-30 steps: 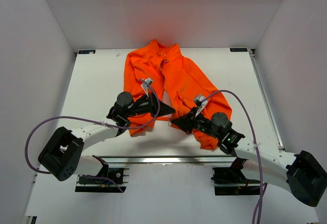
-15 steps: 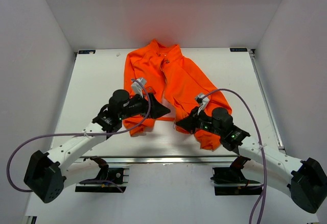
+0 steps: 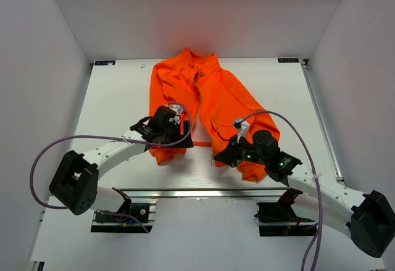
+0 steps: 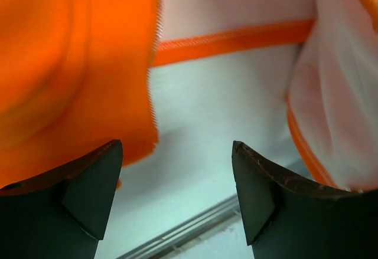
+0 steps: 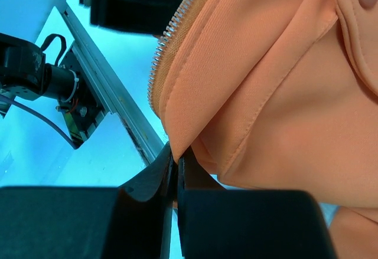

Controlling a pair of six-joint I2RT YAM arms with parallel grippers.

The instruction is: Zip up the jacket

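The orange jacket [image 3: 213, 98] lies spread on the white table [image 3: 117, 98], collar at the far side, its front open at the bottom. My left gripper [image 3: 183, 140] hovers open over the table just off the left front panel's bottom corner [image 4: 71, 70], nothing between its fingers [image 4: 88, 194]. An orange hem strip [image 4: 236, 35] and pale pink lining [image 4: 336, 94] show ahead of it. My right gripper [image 3: 217, 158] is shut on the right front panel's bottom corner [image 5: 177, 147], lifting it. The zipper teeth [image 5: 177, 29] run up that edge.
A metal rail [image 3: 203, 192] runs along the table's near edge, close under both grippers, and shows in the right wrist view as the rail [image 5: 112, 88]. White walls enclose the table on the left, right and far sides.
My left gripper has opened, let go of the right panel and drawn back a little to the left. The right gripper has kept its grip and shifted slightly toward the near edge.
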